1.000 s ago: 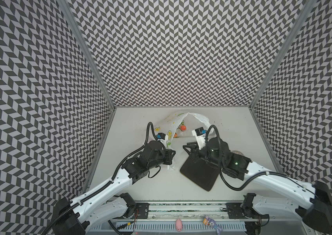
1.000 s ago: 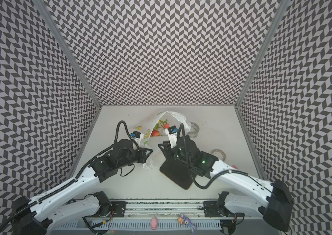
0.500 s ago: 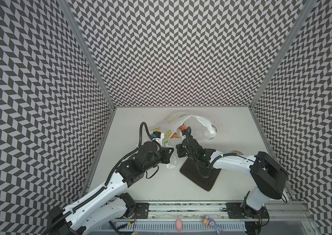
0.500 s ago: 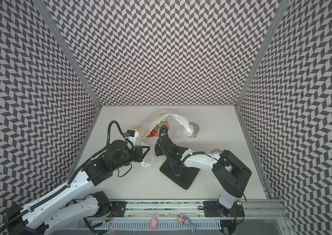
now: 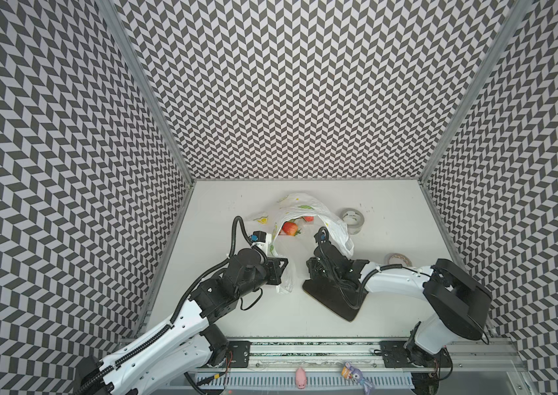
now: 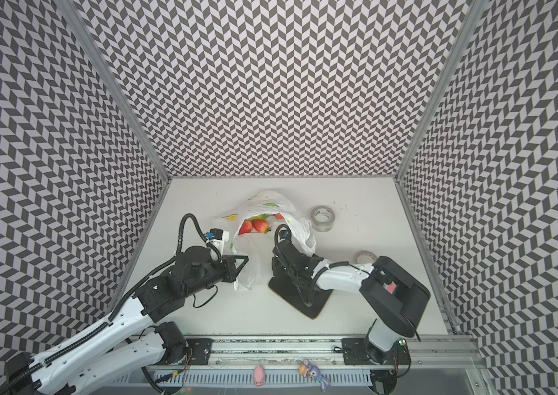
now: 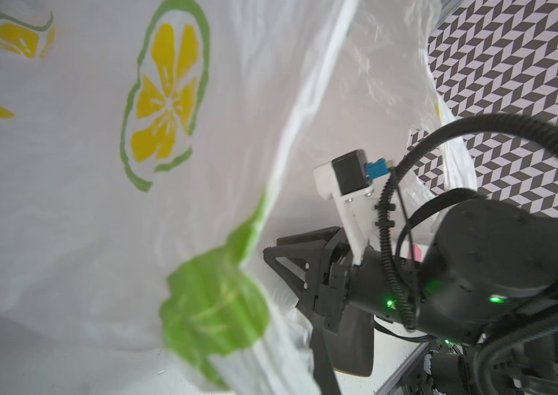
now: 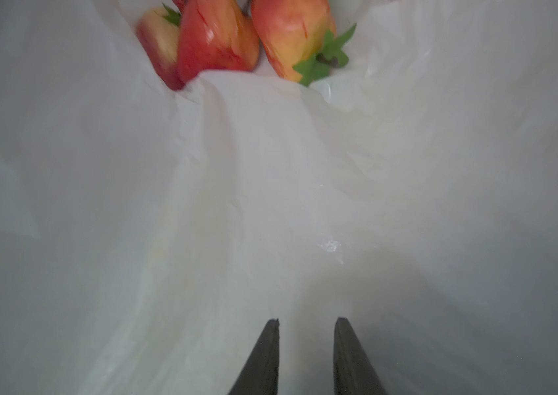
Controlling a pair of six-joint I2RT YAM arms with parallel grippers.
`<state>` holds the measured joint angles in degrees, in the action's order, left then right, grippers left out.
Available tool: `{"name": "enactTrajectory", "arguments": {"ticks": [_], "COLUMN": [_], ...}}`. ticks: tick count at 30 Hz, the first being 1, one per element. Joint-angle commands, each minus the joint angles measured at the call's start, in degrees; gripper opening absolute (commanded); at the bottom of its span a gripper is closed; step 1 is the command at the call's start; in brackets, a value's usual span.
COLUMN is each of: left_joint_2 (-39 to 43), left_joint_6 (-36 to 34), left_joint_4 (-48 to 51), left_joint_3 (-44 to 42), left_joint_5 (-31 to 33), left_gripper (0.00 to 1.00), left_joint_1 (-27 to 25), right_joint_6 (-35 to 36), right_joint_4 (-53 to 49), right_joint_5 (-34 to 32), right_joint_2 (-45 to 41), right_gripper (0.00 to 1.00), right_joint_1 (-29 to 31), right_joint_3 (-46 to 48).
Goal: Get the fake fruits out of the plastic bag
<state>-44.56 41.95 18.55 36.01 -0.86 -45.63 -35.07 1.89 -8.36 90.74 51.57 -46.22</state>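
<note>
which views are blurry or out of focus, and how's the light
Right wrist view: strawberries smeared and soft, plastic bag dim and low in contrast, right tool tips mere dark shapes. Left wrist view: the near green leaf print is out of focus, the right arm sharper. Both top views: crisp, evenly lit.

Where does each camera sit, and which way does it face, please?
Top views: overhead at the front, looking down on table, plastic bag, left arm, right arm.
Left wrist: beside the plastic bag's printed wall, facing the right arm; left hand mostly hidden.
Right wrist: in the bag mouth, facing strawberries; the right hand shows, open.
Shared: both top views and right wrist show the strawberries.
</note>
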Motion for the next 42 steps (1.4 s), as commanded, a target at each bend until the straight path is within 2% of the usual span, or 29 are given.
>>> {"name": "enactTrajectory", "arguments": {"ticks": [1,9,14,16,21,25,30,35,42], "left_joint_2": [1.15,0.67,1.56,1.92,2.63,2.67,2.68,2.19,1.5], "left_joint_6": [1.0,1.88,2.51,2.76,3.22,3.31,2.88,2.65,1.99], "left_joint_4": [0.22,1.25,0.79,0.75,0.88,1.75,3.76,4.13,4.11], "left_joint_3": [-0.83,-0.33,-0.65,-0.76,-0.28,0.11,0.52,1.11,1.91], "left_joint_5": [0.77,2.3,3.3,3.61,4.08,3.69,3.56,2.5,1.2], "left_gripper": [0.0,0.0,0.0,0.0,0.0,0.0,0.0,0.0,0.0], "left_joint_1": [-1.27,-4.5,-5.23,-5.31,-5.5,-5.7,-5.88,-5.9,-6.55], "right_joint_6": [-3.63,-13.21,-17.93,-20.74,-25.69,-25.7,-25.32,-24.26,-23.17], "right_joint_4": [5.42,11.31,16.27,17.48,19.2,18.65,16.79,17.09,17.4], "right_joint_5": [2.55,2.46,3.78,2.11,0.47,-0.78,-1.54,2.34,3.47], "right_joint_2": [-3.24,5.96,10.37,11.81,16.5,19.51,23.3,26.87,30.08], "right_gripper": [0.29,0.34,0.36,0.38,0.53,0.6,0.63,0.68,0.75], "right_joint_1": [0.02,-0.65,-3.08,-3.48,-5.21,-6.42,-7.82,-9.2,-9.43], "right_joint_3": [-0.98,-7.52,-8.96,-9.45,-11.81,-14.87,-18.21,-20.88,-23.88]}}
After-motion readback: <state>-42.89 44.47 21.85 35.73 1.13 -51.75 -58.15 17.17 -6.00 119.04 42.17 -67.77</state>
